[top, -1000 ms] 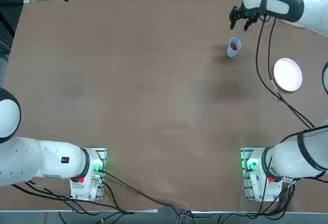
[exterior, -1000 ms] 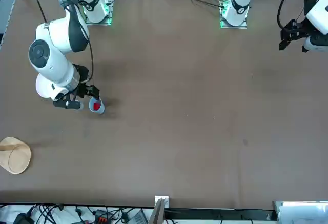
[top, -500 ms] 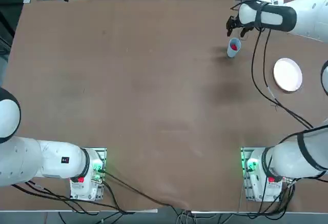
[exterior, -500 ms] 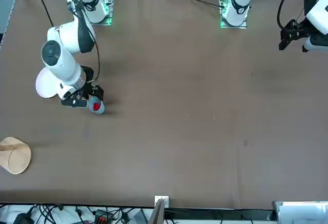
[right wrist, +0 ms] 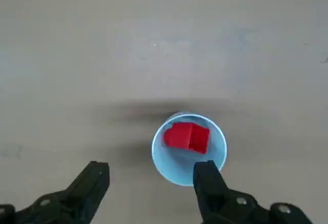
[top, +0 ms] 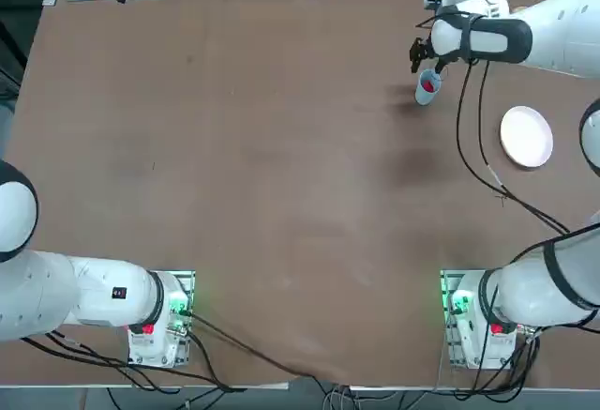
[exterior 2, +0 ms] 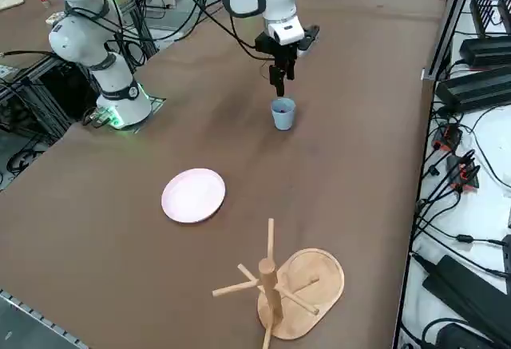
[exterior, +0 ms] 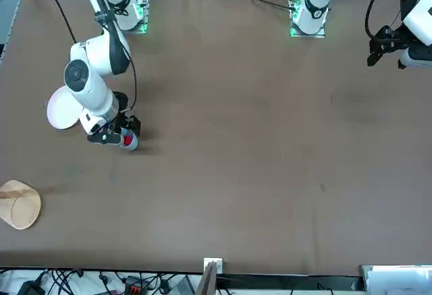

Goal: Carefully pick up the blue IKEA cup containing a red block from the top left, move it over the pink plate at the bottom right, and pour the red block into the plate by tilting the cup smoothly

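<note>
Right hand (right wrist: pixel 151 170), fingers spread, lines up near upright blue cup (right wrist: pixel 175 169) holding red block (right wrist: pixel 185 137); needs centering, then lowering around cup.

A brown table (top: pixel 281 194) fills most of the overhead view, its surface smooth and dull, with soft shadows on it. A metal rail (exterior: pixel 270 281) runs along its bottom edge in the front view, with an upright post (exterior: pixel 208 278) against it. Beyond the table in the right side view, a white surface (exterior 2: pixel 499 197) carries black boxes (exterior 2: pixel 471 293) and tangled cables (exterior 2: pixel 435 197). The floor (exterior 2: pixel 32 325) looks grey, perhaps bluish, where a corner shows.
</note>
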Tool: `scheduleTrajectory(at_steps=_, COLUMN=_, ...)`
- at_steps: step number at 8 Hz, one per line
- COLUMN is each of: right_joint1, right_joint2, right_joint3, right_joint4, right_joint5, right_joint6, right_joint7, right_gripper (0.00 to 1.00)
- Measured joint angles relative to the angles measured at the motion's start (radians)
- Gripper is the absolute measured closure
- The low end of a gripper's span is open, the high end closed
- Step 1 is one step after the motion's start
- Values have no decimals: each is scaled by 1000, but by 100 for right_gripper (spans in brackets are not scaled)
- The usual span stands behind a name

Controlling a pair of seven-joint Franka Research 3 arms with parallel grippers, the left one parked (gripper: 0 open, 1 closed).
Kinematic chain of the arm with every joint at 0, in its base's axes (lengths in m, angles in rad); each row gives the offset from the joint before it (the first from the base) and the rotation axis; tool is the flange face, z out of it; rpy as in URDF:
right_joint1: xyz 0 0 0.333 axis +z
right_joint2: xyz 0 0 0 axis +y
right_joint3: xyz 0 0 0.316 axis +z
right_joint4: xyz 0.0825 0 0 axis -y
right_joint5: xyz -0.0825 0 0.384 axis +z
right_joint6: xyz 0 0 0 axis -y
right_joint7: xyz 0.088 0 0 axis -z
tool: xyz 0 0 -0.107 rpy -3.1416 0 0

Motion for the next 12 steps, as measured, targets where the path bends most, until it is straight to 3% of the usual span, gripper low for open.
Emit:
scheduleTrajectory(at_steps=4, right_joint1=7, right_joint2=51, right_joint3=0, right_joint4=-4, right_joint5=-69, right_joint6=53, right_joint7=5, right_gripper=0)
scheduleTrajectory(at_steps=12, right_joint1=14, right_joint2=56, right_joint3=0, right_joint4=-6, right_joint5=-133, right_joint6=68, right_joint7=6, right_gripper=0)
